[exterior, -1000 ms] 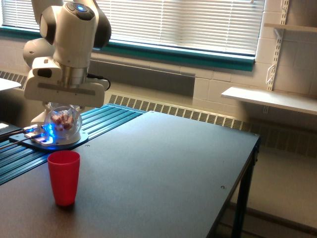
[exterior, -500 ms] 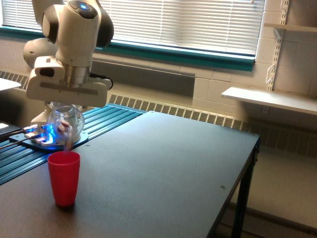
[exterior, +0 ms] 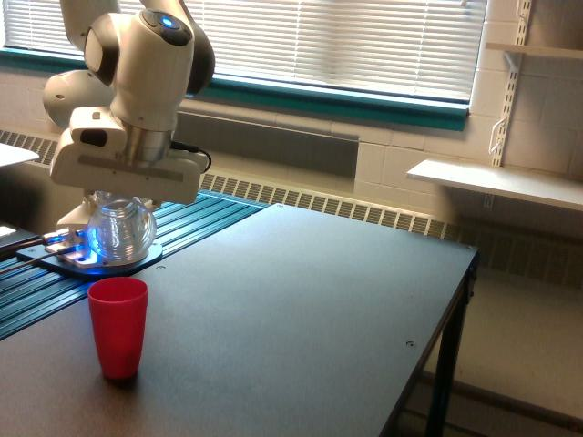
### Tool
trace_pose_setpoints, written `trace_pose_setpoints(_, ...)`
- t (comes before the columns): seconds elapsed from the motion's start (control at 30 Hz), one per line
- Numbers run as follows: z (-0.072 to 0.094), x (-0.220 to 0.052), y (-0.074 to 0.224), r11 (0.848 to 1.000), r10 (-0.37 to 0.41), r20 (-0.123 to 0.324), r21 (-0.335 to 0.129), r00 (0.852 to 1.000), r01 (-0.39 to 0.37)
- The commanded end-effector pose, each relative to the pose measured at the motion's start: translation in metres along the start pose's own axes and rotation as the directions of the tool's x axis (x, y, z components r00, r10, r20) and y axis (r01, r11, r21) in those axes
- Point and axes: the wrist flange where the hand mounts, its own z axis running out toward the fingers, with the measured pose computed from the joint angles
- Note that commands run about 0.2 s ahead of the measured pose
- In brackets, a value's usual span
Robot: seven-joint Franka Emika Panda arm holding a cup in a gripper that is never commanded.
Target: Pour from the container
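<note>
The gripper (exterior: 121, 202) of a white robot arm is closed on the container (exterior: 119, 229), a small clear rounded glass vessel that hangs directly beneath the gripper's wide white hand. The fingers themselves are hidden behind the hand and the glass, so the width of the jaws cannot be read, but the container is plainly carried off the table by them. The glass looks clear right through, with only a blue glow from a light behind it; no contents can be made out inside. Its exact tilt is hard to tell, because the walls are see-through and its mouth cannot be picked out. Just below the container, slightly toward the exterior view's left, an opaque red cup (exterior: 117, 326) stands upright on the dark table (exterior: 310, 309), its open rim apart from the glass with a clear gap between them. That vertical line from container down to cup is the relation the pour depends on, and the two appear nearly lined up. Judging by the clear glass, the pour looks finished or nearly so. Behind the container, a round black base (exterior: 102, 260) with blue lights sits on a ribbed teal surface (exterior: 196, 218). Closed window blinds (exterior: 346, 41) cover part of the back wall.
</note>
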Motion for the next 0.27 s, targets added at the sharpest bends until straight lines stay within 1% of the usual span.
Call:
trace_pose_setpoints(0.03, -0.0028, 0.0007, -0.0034, 1.0, 0.011, -0.017, -0.015, 1.0, -0.011)
trace_pose_setpoints(0.13, -0.0031, 0.0007, -0.0046, 1.0, 0.007, -0.021, -0.022, 1.0, -0.008)
trace_pose_setpoints(0.2, -0.0034, 0.0016, -0.005, 1.0, 0.016, -0.016, -0.024, 1.0, -0.016)
trace_pose_setpoints(0.27, -0.0058, 0.0032, -0.0066, 1.0, 0.016, -0.016, -0.008, 1.0, -0.016)
